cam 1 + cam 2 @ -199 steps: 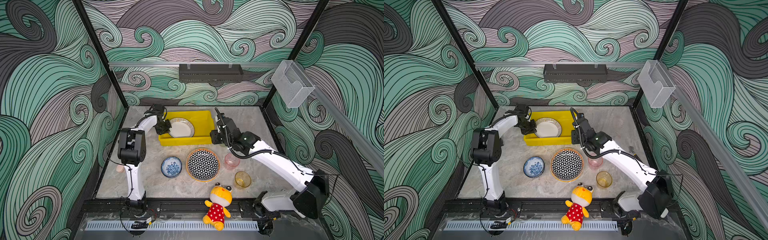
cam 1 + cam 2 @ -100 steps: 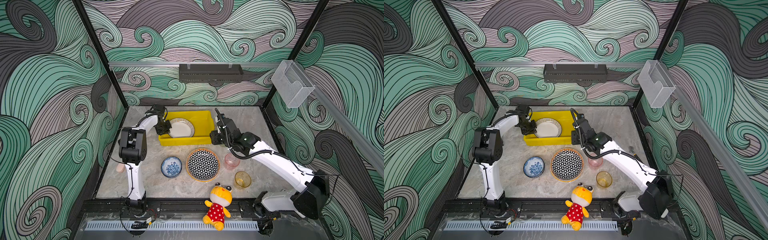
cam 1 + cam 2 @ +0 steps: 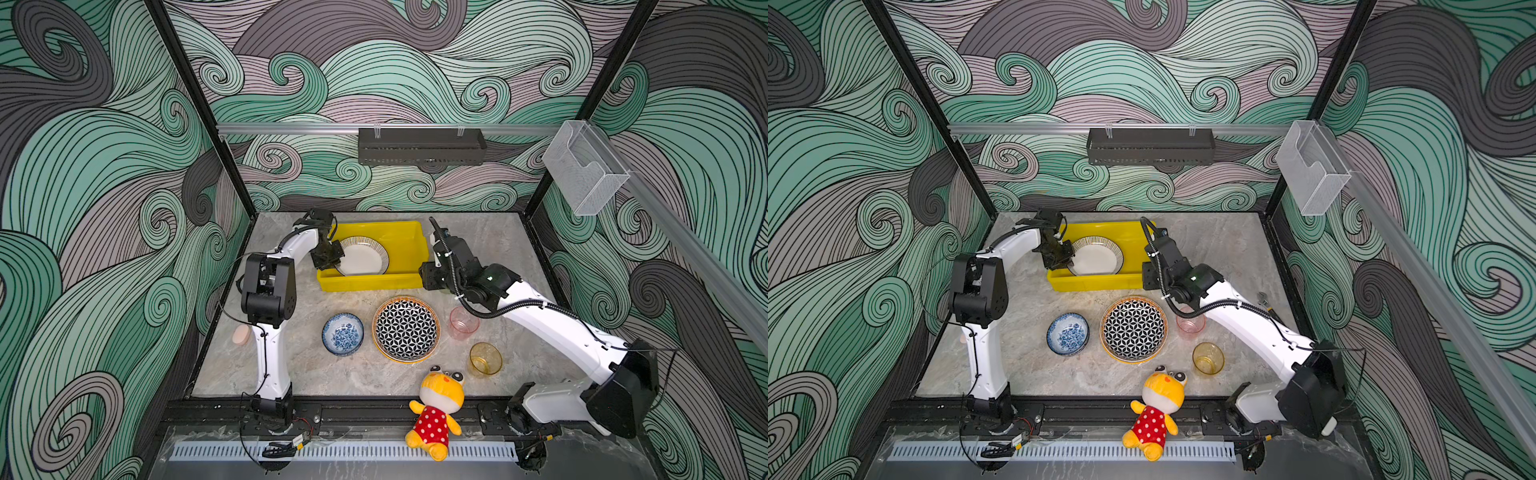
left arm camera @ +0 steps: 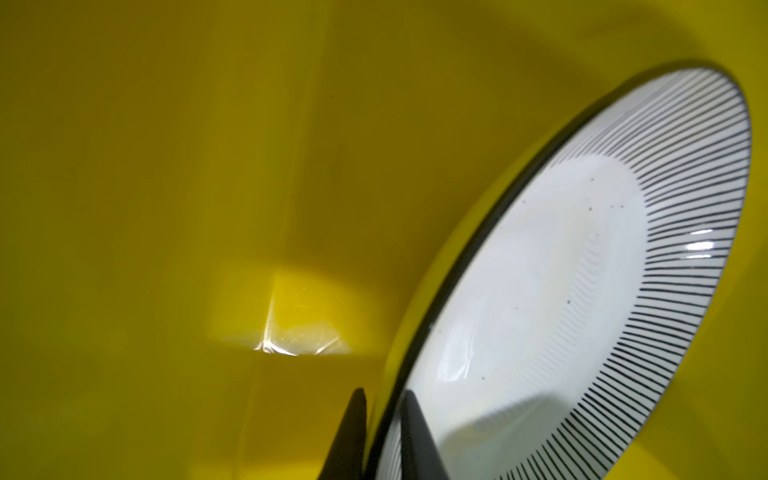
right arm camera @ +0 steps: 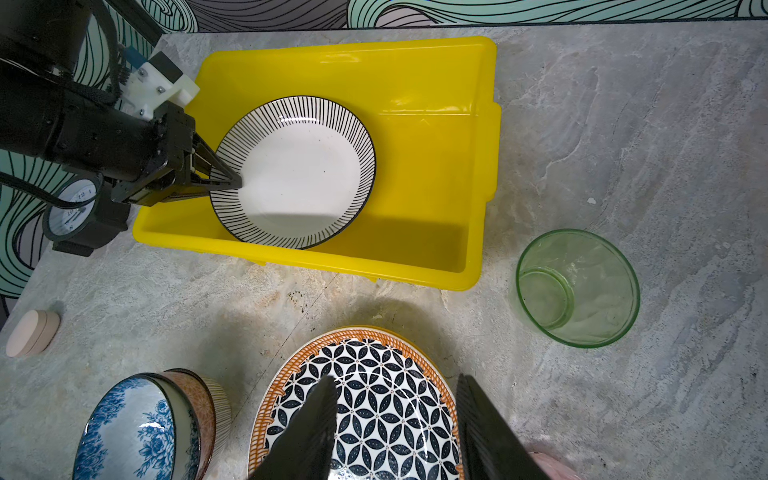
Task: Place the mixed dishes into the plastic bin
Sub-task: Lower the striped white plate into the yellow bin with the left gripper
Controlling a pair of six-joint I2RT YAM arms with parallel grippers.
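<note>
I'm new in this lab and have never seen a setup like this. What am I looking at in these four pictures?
It is a robot with two jointed arms, the left arm and the right arm, on a stone-look table. Two pictures look down from overhead and are nearly alike; the two close-ups come from cameras on the wrists. Each arm ends in a two-fingered end effector. The left end effector pinches the rim of a striped plate, tilted inside the yellow bin. The right end effector is open and empty, above a geometric plate. Also on the table: a blue floral bowl, a pink cup, an amber cup and a green cup; a plush toy sits at the front edge.
</note>
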